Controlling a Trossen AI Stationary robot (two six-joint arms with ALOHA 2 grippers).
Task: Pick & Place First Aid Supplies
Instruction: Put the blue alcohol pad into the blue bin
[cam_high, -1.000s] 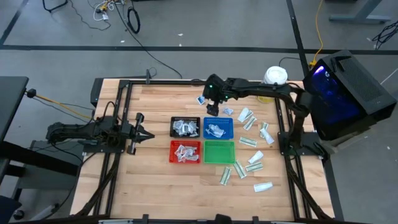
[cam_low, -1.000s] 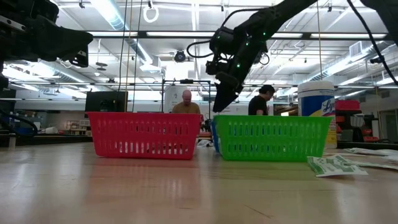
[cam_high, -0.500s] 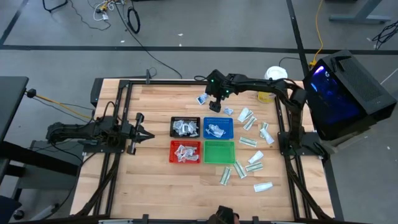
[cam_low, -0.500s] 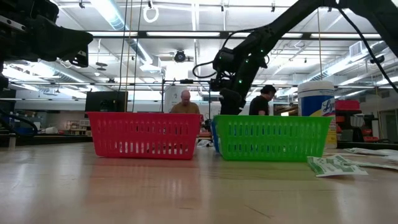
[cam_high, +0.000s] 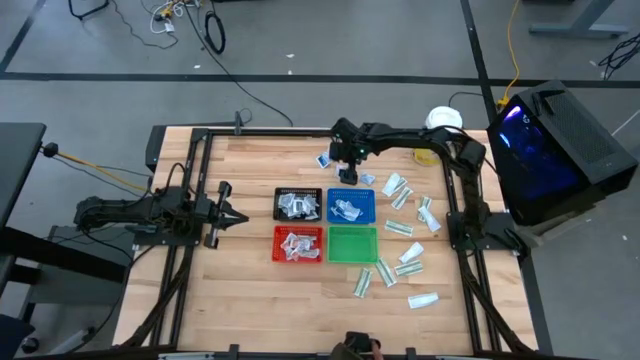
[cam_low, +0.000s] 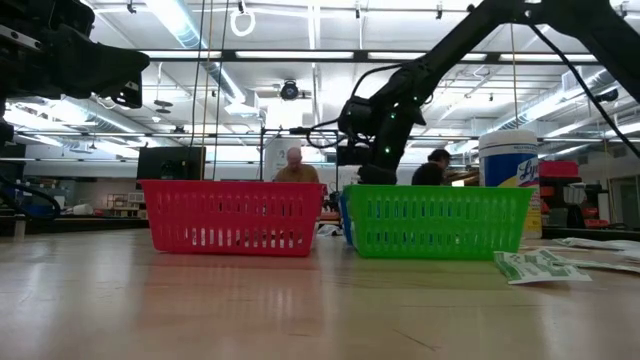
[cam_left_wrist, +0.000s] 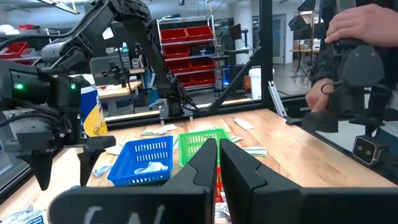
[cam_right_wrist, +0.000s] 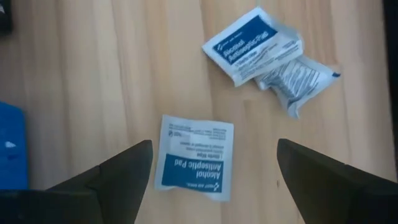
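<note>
Two arms. Right gripper (cam_right_wrist: 211, 171) — fingers spread wide, holding nothing — hangs over a square antiseptic packet (cam_right_wrist: 194, 157) lying flat on the worktop (cam_right_wrist: 93, 74) behind the blue tray (cam_high: 351, 206); two more packets (cam_right_wrist: 267, 53) lie near it. Left gripper (cam_high: 228, 213), fingers closed and empty, waits well left of the trays.

Readable text, right wrist view: square white packet (cam_right_wrist: 194, 157) on the desk has a blue band reading "Alcohol Antiseptic Pad". Second packet (cam_right_wrist: 251, 42) has a blue band, print looks the same but too blurred to confirm. Jar (cam_low: 509, 167) label, low view: only "Ly" legible.
</note>
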